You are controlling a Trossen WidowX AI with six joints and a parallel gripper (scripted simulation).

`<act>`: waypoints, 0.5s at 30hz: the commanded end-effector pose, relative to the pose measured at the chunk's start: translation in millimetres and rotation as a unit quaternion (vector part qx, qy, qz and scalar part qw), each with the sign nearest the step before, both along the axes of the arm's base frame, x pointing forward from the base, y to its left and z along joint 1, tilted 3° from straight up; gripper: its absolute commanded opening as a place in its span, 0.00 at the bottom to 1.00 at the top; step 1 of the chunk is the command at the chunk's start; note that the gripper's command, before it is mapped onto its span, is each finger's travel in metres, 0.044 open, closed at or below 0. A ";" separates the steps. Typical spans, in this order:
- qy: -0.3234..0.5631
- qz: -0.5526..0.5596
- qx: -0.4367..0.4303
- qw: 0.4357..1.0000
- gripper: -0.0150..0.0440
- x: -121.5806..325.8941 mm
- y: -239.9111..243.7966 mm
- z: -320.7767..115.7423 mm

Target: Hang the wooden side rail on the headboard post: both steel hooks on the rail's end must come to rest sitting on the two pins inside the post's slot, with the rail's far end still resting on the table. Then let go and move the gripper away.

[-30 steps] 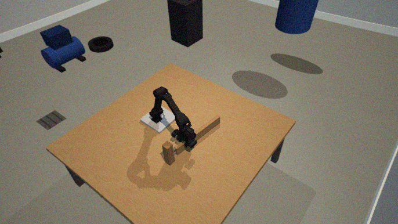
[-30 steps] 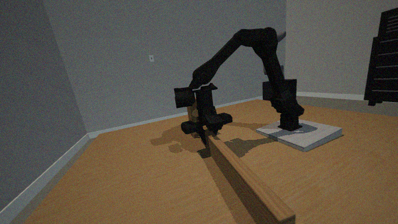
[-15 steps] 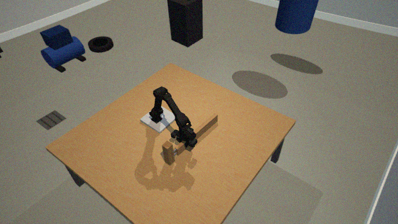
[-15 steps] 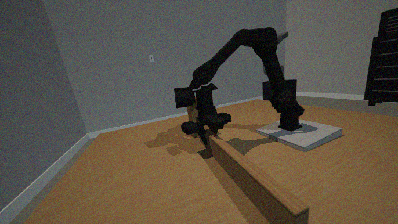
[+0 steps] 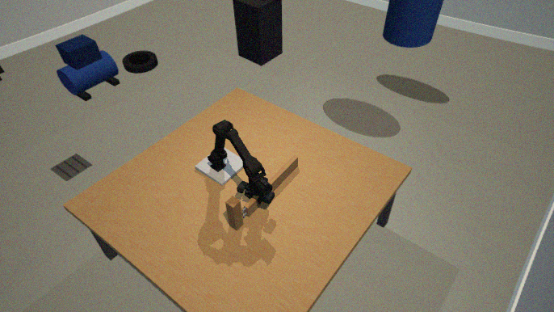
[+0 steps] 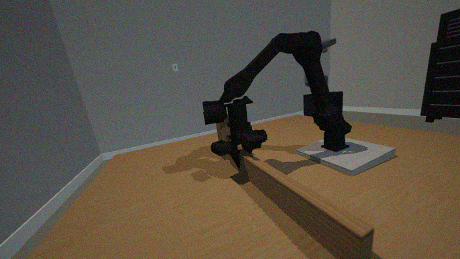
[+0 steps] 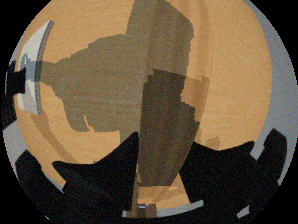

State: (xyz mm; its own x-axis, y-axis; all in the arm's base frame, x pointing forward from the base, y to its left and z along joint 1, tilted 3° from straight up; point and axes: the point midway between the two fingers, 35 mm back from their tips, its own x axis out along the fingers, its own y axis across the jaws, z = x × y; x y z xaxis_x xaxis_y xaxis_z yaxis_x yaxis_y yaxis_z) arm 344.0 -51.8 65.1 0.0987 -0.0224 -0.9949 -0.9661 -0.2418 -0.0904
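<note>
The wooden side rail (image 5: 286, 174) (image 6: 302, 194) (image 7: 162, 165) stands on edge, its long part stretching away from the post. My gripper (image 5: 257, 199) (image 6: 239, 164) (image 7: 152, 134) is shut on the rail close to its hook end. The steel hooks (image 5: 245, 212) show as small grey bits in the narrow space between the rail's end and the headboard post (image 5: 234, 215) (image 6: 222, 131). The post stands upright, partly behind the gripper in the exterior view. The slot and pins are hidden. Whether the hooks touch the pins, I cannot tell. The rail's far bottom edge is cut off in the exterior view.
The arm's base stands on a white plate (image 5: 222, 179) (image 6: 375, 155) (image 7: 32, 102) on the wooden table (image 5: 323, 226) (image 6: 151, 218), to one side of the rail. The arm arches over from it. The post is right beside the gripper. Shadows lie around both.
</note>
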 end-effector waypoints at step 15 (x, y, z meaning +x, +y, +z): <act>0.000 0.001 0.000 1.000 0.25 -5.2 0.2 -0.6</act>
